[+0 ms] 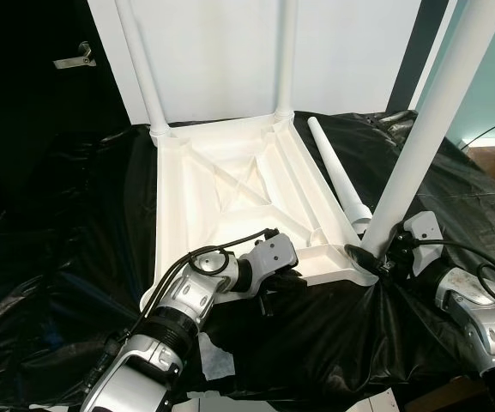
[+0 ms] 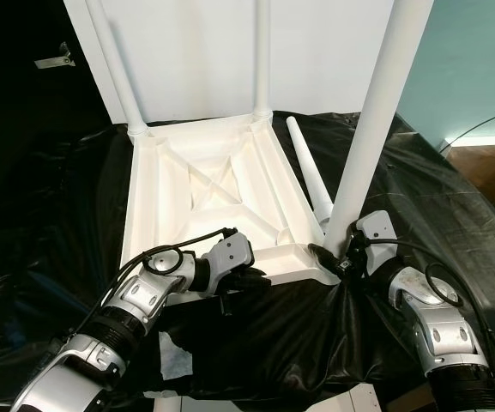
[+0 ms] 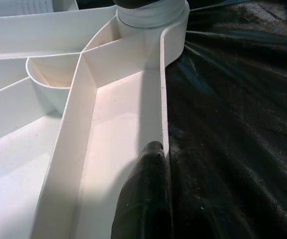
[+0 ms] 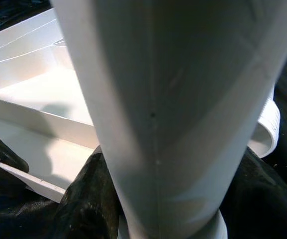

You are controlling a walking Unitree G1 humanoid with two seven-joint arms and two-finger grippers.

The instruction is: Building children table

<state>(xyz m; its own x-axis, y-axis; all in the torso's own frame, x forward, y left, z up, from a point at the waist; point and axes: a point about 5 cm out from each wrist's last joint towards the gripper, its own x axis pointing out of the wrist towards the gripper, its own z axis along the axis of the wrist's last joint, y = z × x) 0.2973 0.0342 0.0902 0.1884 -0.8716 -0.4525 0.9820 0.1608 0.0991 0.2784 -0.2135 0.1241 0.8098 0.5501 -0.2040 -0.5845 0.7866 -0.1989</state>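
Both tools grip: my left tool (image 1: 274,287) pinches the tabletop (image 1: 230,184) rim, right tool (image 2: 340,257) clamps the leg (image 2: 371,129); cross-threading could jam it.

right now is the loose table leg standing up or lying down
Lying down: the loose leg rests flat on the black sheet beside the upturned tabletop.

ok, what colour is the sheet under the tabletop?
Black, glossy and crinkled sheet under the white tabletop; best in the left eye view.
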